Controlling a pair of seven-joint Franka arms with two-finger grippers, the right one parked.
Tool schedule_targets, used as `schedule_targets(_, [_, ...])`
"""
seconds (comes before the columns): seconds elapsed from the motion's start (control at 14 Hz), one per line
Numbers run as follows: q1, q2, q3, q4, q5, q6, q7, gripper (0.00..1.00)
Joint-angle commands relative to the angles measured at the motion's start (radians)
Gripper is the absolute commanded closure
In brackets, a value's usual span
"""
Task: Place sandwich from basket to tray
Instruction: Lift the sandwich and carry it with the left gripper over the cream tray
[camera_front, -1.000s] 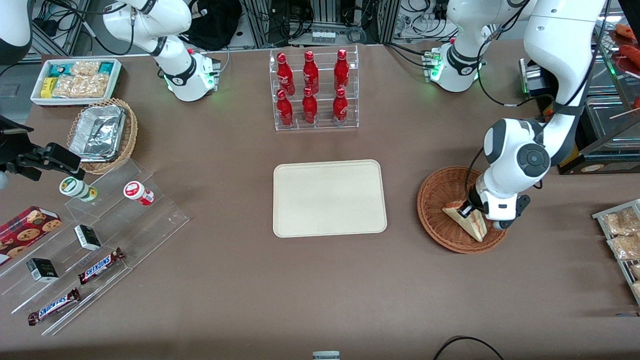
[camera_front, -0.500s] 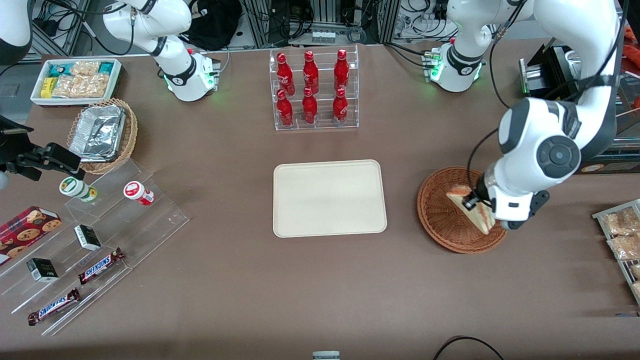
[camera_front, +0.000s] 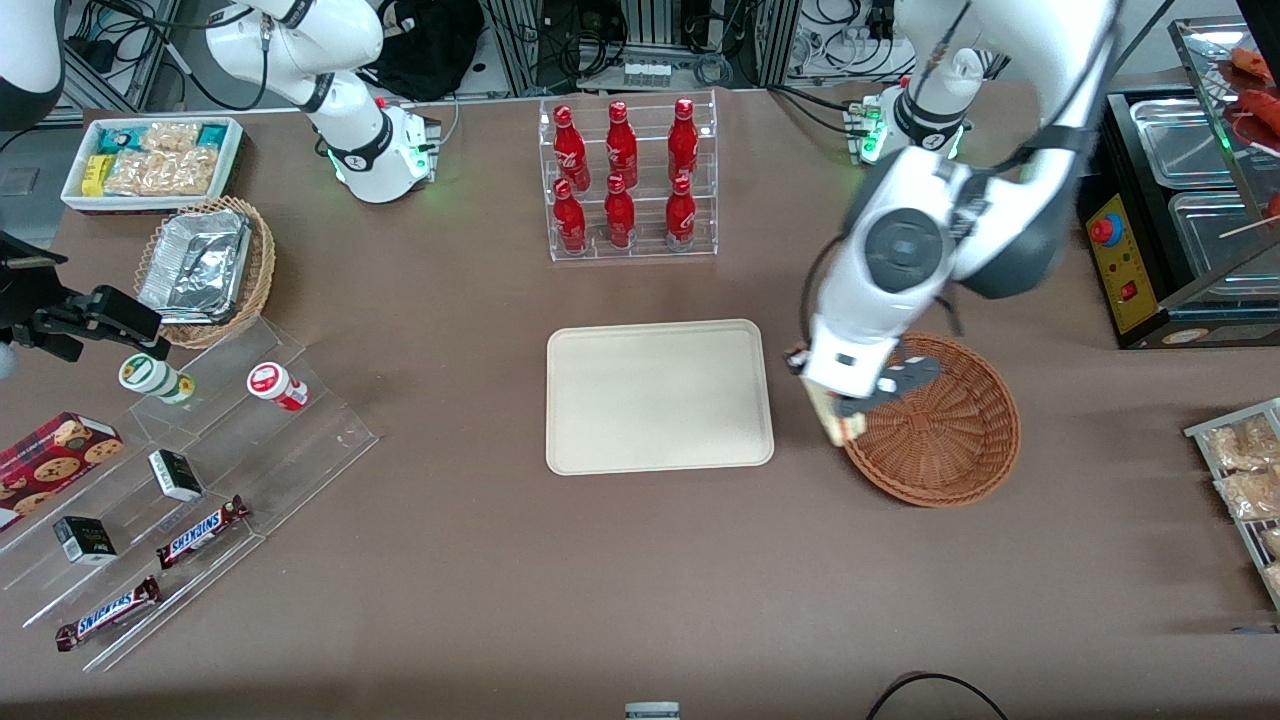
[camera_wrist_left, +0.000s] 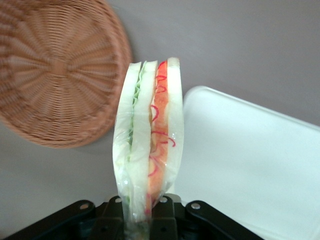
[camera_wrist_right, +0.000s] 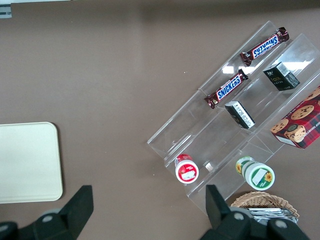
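My left gripper (camera_front: 845, 410) is shut on the sandwich (camera_front: 836, 428), a wrapped pale wedge with red and green filling. It holds the sandwich in the air over the rim of the reddish-brown wicker basket (camera_front: 950, 430), on the side nearest the cream tray (camera_front: 660, 395). The basket holds nothing. In the left wrist view the sandwich (camera_wrist_left: 150, 145) stands upright out of the gripper (camera_wrist_left: 142, 212), between the basket (camera_wrist_left: 55, 70) and a corner of the tray (camera_wrist_left: 250, 165). The tray is bare and also shows in the right wrist view (camera_wrist_right: 25, 162).
A clear rack of red bottles (camera_front: 625, 180) stands farther from the front camera than the tray. A black appliance (camera_front: 1150, 250) and a snack rack (camera_front: 1245, 470) sit at the working arm's end. A stepped acrylic shelf (camera_front: 190, 470) and a tan foil basket (camera_front: 205, 270) lie toward the parked arm's end.
The gripper has lifted the sandwich out of the basket and carried it sideways toward the tray. The basket now holds nothing.
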Motion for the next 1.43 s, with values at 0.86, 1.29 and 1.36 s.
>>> schedule_targets(0.86, [-0.261, 0.302, 0.012, 0.028, 0.078, 0.418, -0.077, 0.89])
schedule_targets(1.29, [-0.296, 0.350, 0.013, 0.019, 0.081, 0.456, -0.078, 0.83])
schedule_targets(1.36, [-0.297, 0.350, 0.012, 0.017, 0.081, 0.454, -0.076, 0.55])
